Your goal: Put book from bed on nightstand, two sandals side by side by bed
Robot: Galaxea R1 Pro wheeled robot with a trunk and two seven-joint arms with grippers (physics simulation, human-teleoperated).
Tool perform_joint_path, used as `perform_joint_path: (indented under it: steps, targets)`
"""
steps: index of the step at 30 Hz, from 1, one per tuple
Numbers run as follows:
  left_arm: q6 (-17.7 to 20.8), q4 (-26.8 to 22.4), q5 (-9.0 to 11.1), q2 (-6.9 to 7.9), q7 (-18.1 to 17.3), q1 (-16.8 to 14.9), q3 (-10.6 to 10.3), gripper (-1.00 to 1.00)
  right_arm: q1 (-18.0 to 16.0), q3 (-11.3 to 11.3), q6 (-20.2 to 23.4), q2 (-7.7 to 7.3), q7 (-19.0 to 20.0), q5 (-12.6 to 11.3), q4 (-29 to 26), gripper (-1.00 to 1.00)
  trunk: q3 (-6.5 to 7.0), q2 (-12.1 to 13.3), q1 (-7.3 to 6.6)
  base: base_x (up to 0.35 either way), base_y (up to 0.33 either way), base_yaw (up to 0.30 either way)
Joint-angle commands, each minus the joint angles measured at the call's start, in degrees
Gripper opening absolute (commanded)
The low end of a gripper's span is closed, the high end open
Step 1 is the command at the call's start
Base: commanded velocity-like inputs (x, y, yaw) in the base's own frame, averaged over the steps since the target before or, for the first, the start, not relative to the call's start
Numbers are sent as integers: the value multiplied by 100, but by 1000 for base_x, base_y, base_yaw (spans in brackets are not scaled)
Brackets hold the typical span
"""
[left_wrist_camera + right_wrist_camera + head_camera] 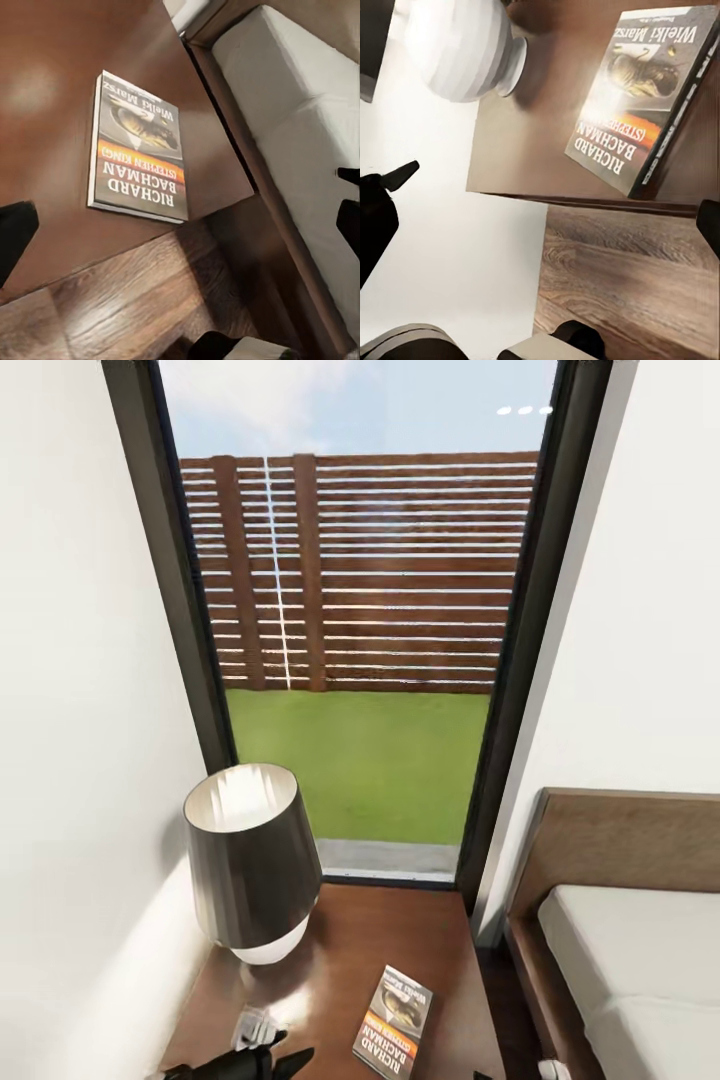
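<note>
The book (394, 1022) lies flat on the nightstand (340, 950), near its front right, cover up with orange and white lettering. The book (139, 148) is free of my left gripper (184, 195), which hangs open above it with fingers wide apart. My right gripper (561, 191) is open too and holds nothing; the book (641, 97) lies beyond it on the nightstand (525, 135). The bed (640, 960) stands right of the nightstand, its pale mattress bare here. The sandals are out of view.
A dark-shaded lamp (250, 860) with a white base stands on the nightstand's left half. A white wall runs along the left, and a tall dark-framed window (360, 620) rises behind. Wood-plank floor (150, 300) lies in front, with a narrow gap between nightstand and bed frame (255, 187).
</note>
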Motion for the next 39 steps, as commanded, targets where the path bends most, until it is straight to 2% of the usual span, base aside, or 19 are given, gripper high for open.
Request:
perform_joint_path:
  steps: [1,4,9,12,17,19,21,23,30,33,35,38,39]
  targets:
    - [-40,46,30,12,22,-5,-11,100,-4,19,-83,-1,16,-42,48,100,13,39,-23,0,0,0]
    - [-177,157,30,68,331,4,-21,100,4,19,-339,-1,11,-43,371,100,67,159,-89,0,0,0]
    - [-259,190,23,86,822,199,-34,100,75,19,-428,-1,-1,-42,539,100,157,360,-199,0,0,0]
    - [-270,191,22,88,930,252,-39,100,211,19,-440,-1,-10,-44,562,100,211,480,-265,0,0,0]
    - [-271,196,21,93,1000,266,-35,100,232,19,-441,-1,-24,-44,564,100,301,680,-375,0,0,0]
    - [-271,198,21,95,1137,278,-36,100,235,19,-445,-3,-33,-44,565,100,336,761,-419,0,0,0]
    - [-271,199,17,92,1480,357,-38,100,305,19,-502,-2,-92,-44,565,100,372,841,-462,0,0,0]
    - [-271,194,12,86,1894,462,-45,100,480,19,-656,-2,-275,-41,565,100,408,921,-506,0,0,0]
    - [-271,191,4,77,2272,768,-55,100,904,27,-1368,7,-754,-34,568,100,534,1202,-660,0,0,0]
    - [-271,191,4,75,2638,947,-57,100,950,27,-1608,13,-811,-26,572,100,588,1322,-726,0,0,0]
    - [-271,191,-1,73,3009,1097,-59,100,964,27,-1682,22,-1010,-15,573,100,624,1402,-770,0,0,0]
    - [-265,191,-5,71,3458,1184,-70,100,971,33,-1717,54,-1602,96,573,100,678,1523,-836,0,0,0]
    - [-253,193,-15,71,3921,1230,-186,100,973,38,-1723,76,-2275,652,573,100,696,1563,-858,0,0,0]
